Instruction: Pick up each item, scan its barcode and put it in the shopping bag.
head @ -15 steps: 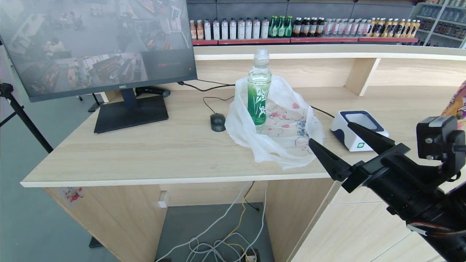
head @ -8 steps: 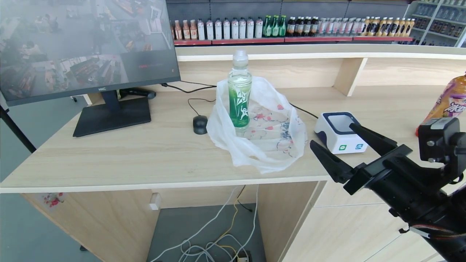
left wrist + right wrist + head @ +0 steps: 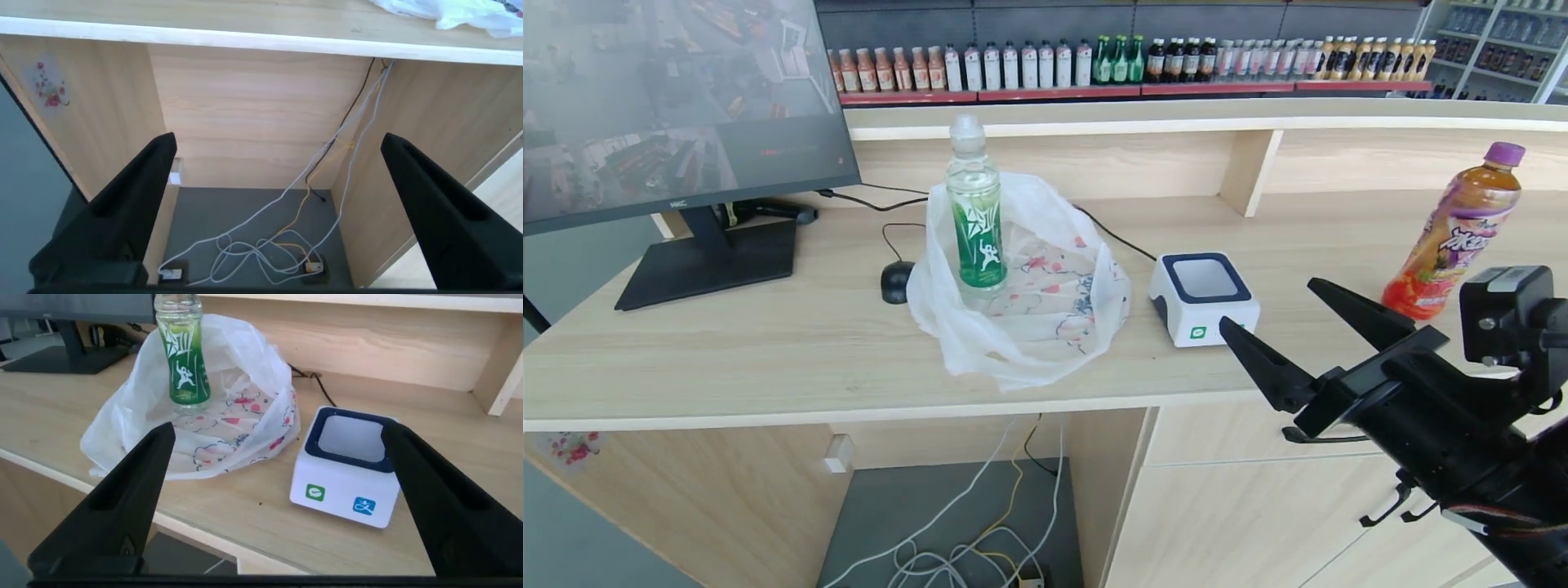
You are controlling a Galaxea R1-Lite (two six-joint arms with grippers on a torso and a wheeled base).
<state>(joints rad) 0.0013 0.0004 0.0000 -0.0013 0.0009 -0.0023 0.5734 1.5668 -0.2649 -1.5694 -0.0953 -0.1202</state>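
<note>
One green bottle [image 3: 974,220] is standing in the shopping bag [image 3: 1054,327], looking done. Right of it the scanner [image 3: 1203,296] is facing up, and the right hand [image 3: 1270,306] is hanging spread, empty, probably readying for the orange bottle [image 3: 1454,233] far right.

At frame centre a bottle [image 3: 974,220] stands in the shopping bag [image 3: 1029,327] on the counter [image 3: 768,351], mouse [image 3: 897,282] left, scanner [image 3: 1203,298] right, second bottle [image 3: 1454,233] far right, monitor [image 3: 670,98] upper left.
</note>
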